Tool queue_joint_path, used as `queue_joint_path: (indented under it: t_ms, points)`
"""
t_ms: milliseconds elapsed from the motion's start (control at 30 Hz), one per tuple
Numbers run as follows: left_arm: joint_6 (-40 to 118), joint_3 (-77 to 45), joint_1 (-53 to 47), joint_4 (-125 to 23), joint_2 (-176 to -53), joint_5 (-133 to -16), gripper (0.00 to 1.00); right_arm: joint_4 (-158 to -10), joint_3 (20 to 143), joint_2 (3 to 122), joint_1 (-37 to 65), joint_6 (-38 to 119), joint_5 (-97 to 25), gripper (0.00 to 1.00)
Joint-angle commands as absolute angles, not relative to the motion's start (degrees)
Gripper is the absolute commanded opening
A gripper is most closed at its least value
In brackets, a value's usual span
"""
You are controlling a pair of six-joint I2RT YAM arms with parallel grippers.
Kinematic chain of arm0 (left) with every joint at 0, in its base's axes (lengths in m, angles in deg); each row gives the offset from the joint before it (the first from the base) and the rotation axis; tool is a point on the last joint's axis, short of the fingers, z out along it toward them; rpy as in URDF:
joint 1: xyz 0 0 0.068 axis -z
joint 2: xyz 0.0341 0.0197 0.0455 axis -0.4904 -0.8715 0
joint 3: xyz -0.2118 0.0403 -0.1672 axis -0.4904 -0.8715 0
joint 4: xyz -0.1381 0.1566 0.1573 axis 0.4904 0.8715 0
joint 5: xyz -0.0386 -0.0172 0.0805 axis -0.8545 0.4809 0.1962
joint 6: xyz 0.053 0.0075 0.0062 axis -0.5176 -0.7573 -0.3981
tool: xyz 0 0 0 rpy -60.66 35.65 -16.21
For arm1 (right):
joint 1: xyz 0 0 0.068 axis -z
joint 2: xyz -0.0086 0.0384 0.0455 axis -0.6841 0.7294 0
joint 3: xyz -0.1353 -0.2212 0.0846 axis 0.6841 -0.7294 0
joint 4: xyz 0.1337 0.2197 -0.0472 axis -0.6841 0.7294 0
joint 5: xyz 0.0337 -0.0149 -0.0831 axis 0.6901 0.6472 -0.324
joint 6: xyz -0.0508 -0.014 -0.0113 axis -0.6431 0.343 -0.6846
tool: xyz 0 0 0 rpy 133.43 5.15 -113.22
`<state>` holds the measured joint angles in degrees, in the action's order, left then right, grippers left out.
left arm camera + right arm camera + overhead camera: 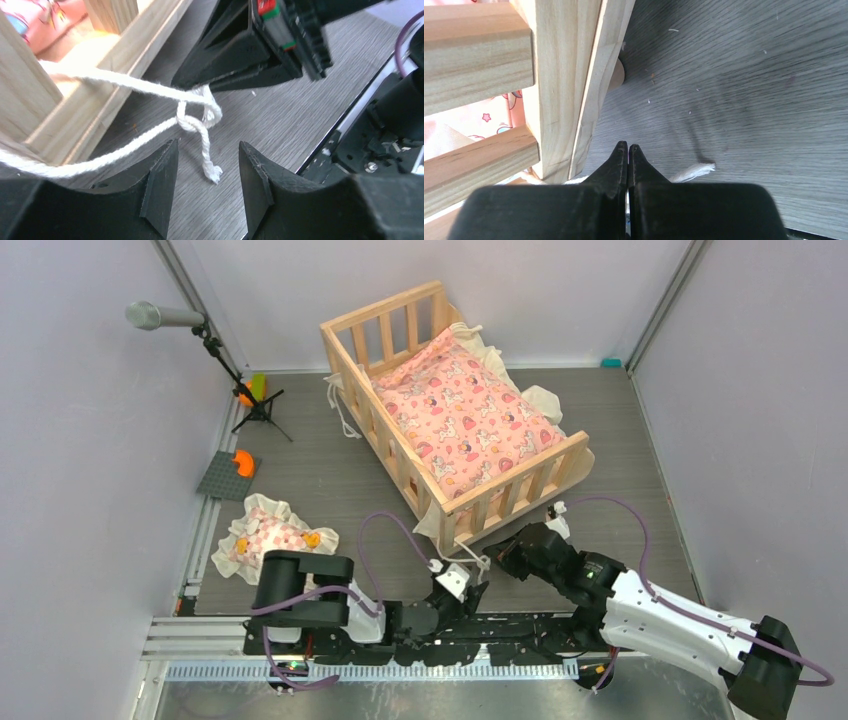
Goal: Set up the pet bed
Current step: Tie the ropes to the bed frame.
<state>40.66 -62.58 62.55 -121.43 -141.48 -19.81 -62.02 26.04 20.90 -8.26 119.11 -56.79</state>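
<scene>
The pet bed [510, 475] is a pale wood slatted crib at the middle back, with a pink printed cushion [465, 420] lying in it. A white cord [125, 82] runs out from its near corner rail [90, 100] and is knotted [192, 122] above the floor. My left gripper [207, 150] is open, its jaws either side of the cord's frayed end without touching it. My right gripper [628, 146] is shut on the cord beside the bed's corner post [559, 75]; its tips also show in the left wrist view [225, 75]. The small frilled pillow [265, 538] lies on the floor at the left.
A microphone stand [160, 315] is at the back left, with an orange and green toy [250, 390] at its foot. A grey baseplate [228, 475] lies by the left wall. Cream frill [540, 400] hangs over the bed's right side. A teal object [610, 363] is by the back wall.
</scene>
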Motion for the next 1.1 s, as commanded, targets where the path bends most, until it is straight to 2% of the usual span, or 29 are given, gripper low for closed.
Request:
queue_joint_path:
  t_ms: [0, 167, 467, 900, 1067]
  points:
    - [40.7, -60.75, 62.83, -125.36, -145.77, -16.07, 0.5, -62.31, 28.53, 20.09, -8.5, 118.55, -57.95, 0.0]
    - [40.09, -60.4, 62.76, -130.89, -149.85, -12.02, 0.53, -62.0, 28.78, 19.89, -8.5, 118.63, -57.63, 0.0]
    - [38.99, -56.16, 62.74, -130.95, -152.95, -10.62, 0.53, -61.76, 28.49, 19.28, -8.52, 118.89, -57.44, 0.0]
    - [42.62, -54.15, 61.5, -130.96, -158.19, -7.49, 0.38, -61.13, 28.64, 18.16, -8.52, 119.06, -57.1, 0.0]
    - [45.41, -53.23, 60.65, -130.95, -158.97, -7.34, 0.28, -61.01, 28.28, 18.04, -8.52, 119.33, -57.05, 0.0]
